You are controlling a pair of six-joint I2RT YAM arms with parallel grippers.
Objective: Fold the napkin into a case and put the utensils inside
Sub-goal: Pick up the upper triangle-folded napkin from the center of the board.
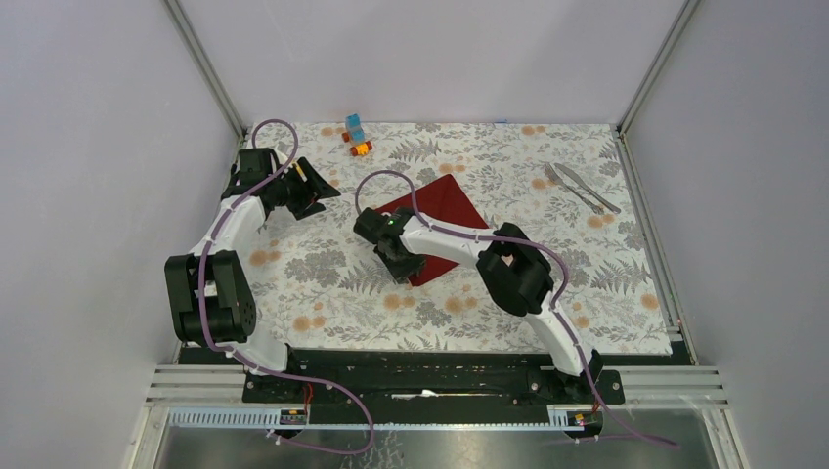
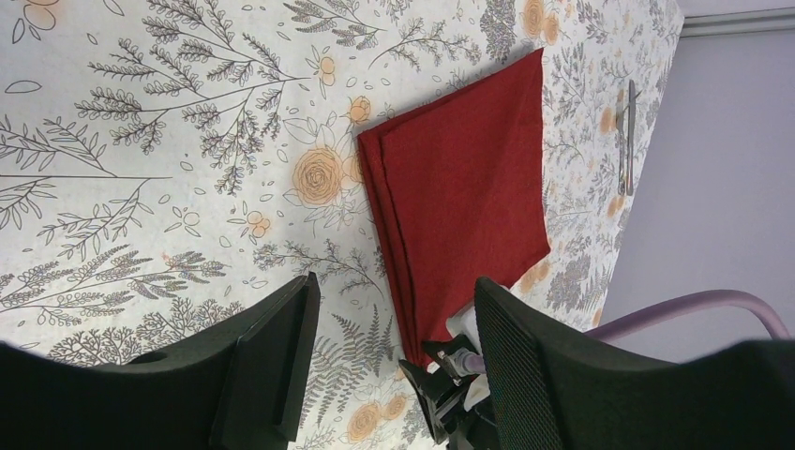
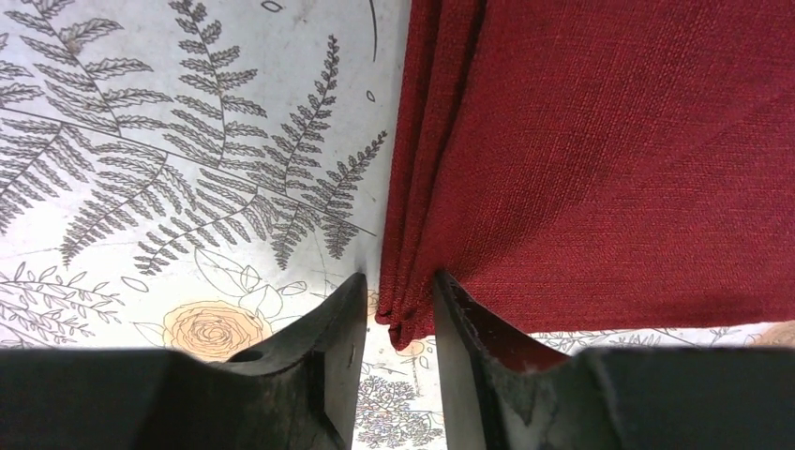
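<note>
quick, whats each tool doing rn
Left tool: open, empty.
Right tool: closing on the napkin at its folded corner.

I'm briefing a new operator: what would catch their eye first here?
The dark red napkin, folded in the middle of the table, with the right end effector straddling its layered corner. Then the silver fork and knife lying side by side at the far right, and bright toy blocks at the far edge.

No legible txt or labels
</note>
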